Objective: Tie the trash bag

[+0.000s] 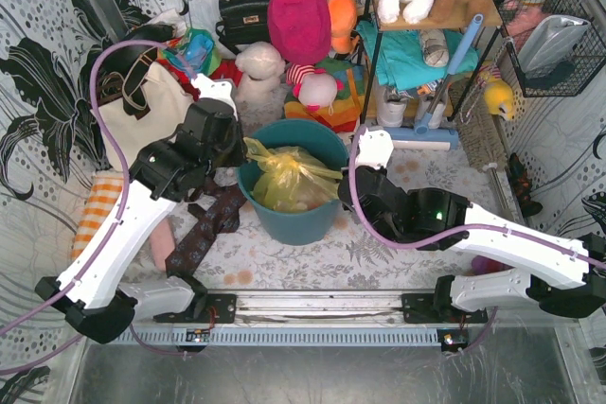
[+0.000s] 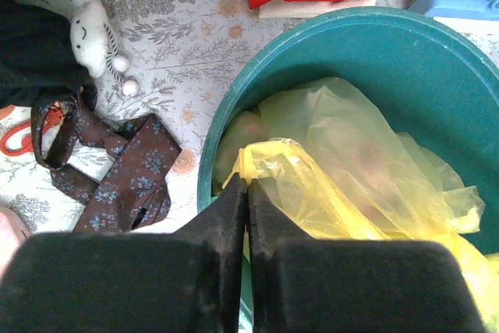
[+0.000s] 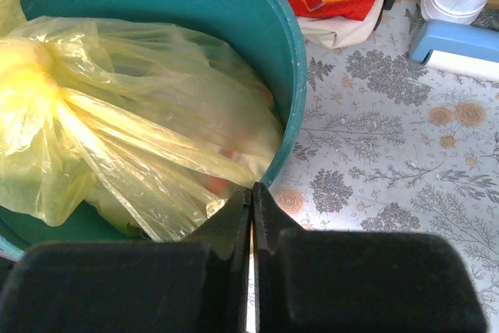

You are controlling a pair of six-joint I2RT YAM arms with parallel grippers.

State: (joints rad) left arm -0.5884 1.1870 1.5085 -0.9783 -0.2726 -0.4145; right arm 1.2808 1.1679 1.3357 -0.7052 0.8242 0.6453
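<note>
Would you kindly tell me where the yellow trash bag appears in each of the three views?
Top external: trash bag at centre, inside the teal bin.
Left wrist: trash bag centre-right, inside the bin.
Right wrist: trash bag fills the left half.
Shared landmark: the teal bin's rim, curving round the bag in all three.

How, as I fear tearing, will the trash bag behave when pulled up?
Probably floppy: the trash bag looks thin and crinkled. Likely light: pale filling shows through. It may stretch where the left gripper and right gripper pinch it.
</note>
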